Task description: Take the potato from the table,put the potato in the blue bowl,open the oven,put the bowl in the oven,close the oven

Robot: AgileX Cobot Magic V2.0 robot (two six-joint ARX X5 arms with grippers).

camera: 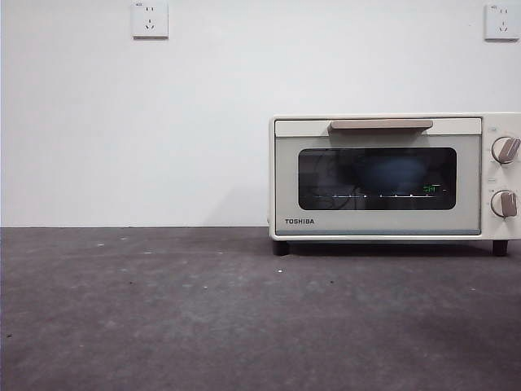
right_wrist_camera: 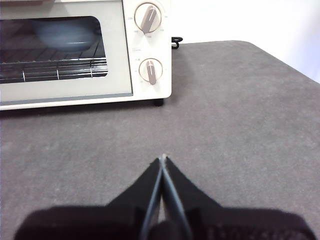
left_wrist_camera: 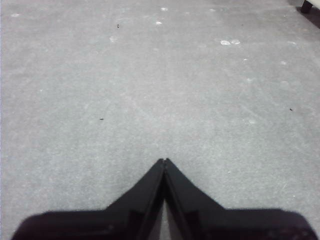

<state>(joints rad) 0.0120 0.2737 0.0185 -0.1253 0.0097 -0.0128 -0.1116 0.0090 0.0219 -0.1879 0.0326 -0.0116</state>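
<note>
The cream-white oven [camera: 383, 179] stands at the right of the table [camera: 203, 318] with its door shut. Through the dark glass the blue bowl [camera: 396, 173] shows dimly on the rack; the right wrist view also shows the oven [right_wrist_camera: 75, 90] with the bowl [right_wrist_camera: 65, 34] behind its window. The potato is hidden. My right gripper [right_wrist_camera: 163, 160] hangs shut and empty over the bare table in front of the oven's knob side. My left gripper [left_wrist_camera: 164, 161] is shut and empty over bare table, far from the oven.
Two knobs [camera: 505, 150] sit on the oven's right panel, with a beige bar handle [camera: 381, 125] along the door's top. A white wall with two sockets [camera: 150, 19] stands behind. The table's right edge [right_wrist_camera: 295, 65] lies well clear of the oven.
</note>
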